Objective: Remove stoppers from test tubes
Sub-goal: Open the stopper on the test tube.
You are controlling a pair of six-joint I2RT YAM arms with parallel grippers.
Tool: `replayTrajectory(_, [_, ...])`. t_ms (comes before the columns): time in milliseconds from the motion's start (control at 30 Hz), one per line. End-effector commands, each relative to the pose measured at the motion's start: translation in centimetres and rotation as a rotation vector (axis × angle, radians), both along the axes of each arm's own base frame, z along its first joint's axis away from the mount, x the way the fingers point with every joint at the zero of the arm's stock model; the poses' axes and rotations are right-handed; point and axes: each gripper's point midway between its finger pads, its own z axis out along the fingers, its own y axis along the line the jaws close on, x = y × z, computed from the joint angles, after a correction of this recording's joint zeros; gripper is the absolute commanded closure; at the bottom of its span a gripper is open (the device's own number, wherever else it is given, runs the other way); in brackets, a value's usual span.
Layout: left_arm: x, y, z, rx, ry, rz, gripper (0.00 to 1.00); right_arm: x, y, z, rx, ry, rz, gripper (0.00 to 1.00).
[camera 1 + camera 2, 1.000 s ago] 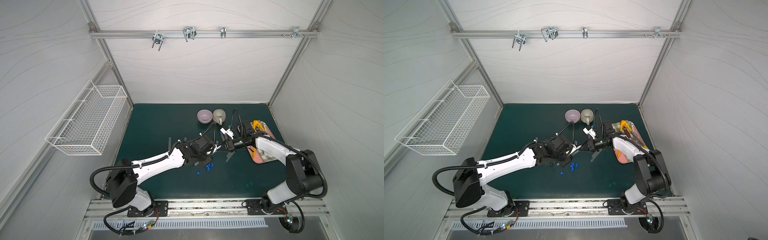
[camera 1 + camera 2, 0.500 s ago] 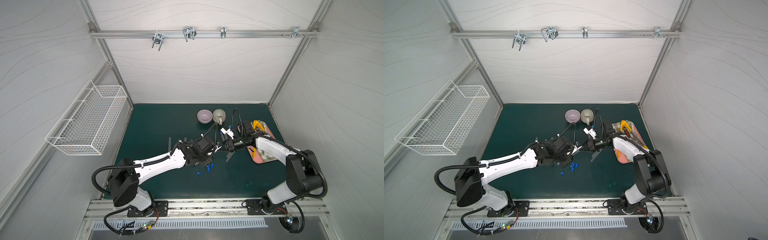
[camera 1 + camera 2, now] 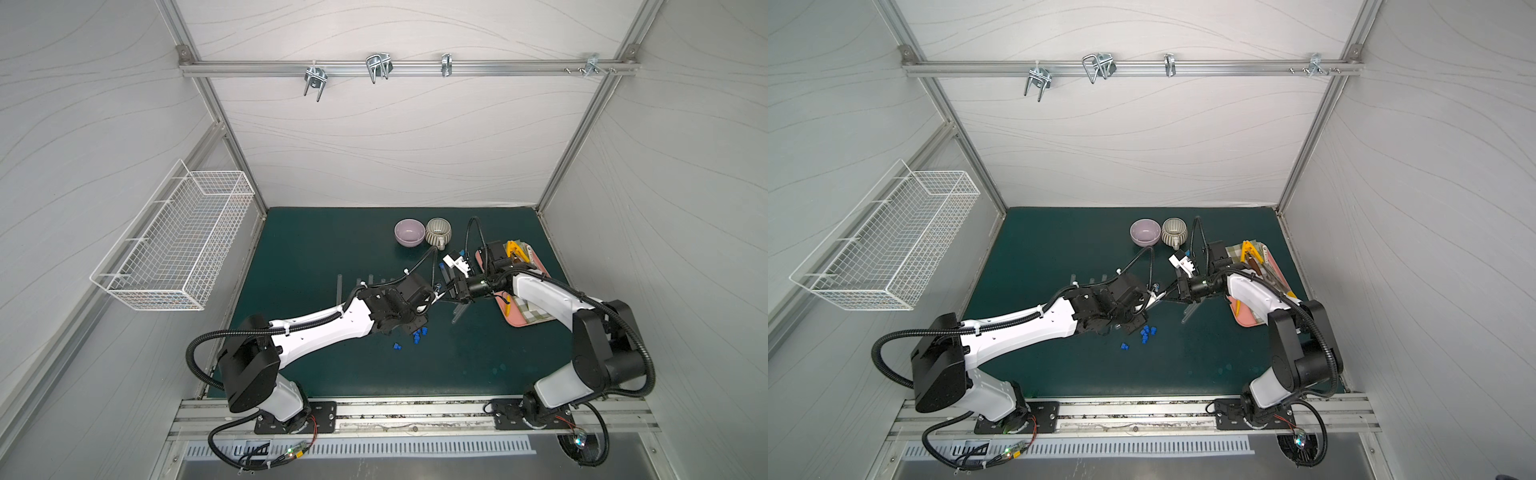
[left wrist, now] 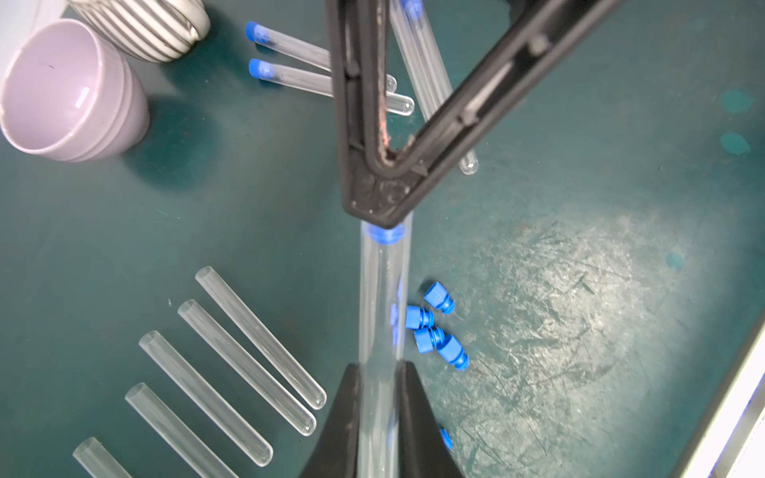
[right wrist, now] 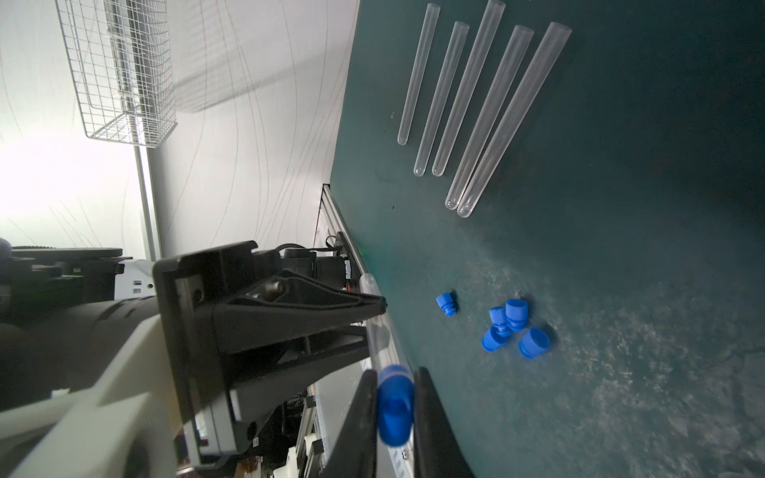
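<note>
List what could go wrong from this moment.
1. The right tool grips the stopper while the left tool holds the tube; a skewed pull might crack the tube or let it slip.
2. If the stopper pops free suddenly, the tube could swing down onto the loose stoppers or open tubes.

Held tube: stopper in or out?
In. The stopper sits in the mouth of the held tube, no gap showing; the right gripper is shut on it, the left gripper on the tube.

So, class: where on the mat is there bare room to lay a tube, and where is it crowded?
Bare: mat left of purple bowl, and between loose stoppers and front rail. Crowded: where left tool meets right tool.
</note>
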Motion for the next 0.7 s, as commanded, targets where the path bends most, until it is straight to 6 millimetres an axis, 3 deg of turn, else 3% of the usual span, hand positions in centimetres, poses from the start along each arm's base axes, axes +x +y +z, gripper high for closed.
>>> replayTrajectory(0, [-0.3,3.9,-2.0,0.182,0.026,0.049,0.99,0.8,-1.1,0.9,-0.004,-0.038,-0.043,1.00])
replayTrajectory(233, [-0.4,3.8,-2.2,0.198,0.024,0.042,0.99,0.8,-1.7,0.3,-0.065,-0.052,-0.056,1.00])
replayTrajectory(667, [-0.4,3.7,-2.2,0.196,0.018,0.049,0.99,1.9,-1.7,0.8,-0.087,-0.077,-0.069,1.00])
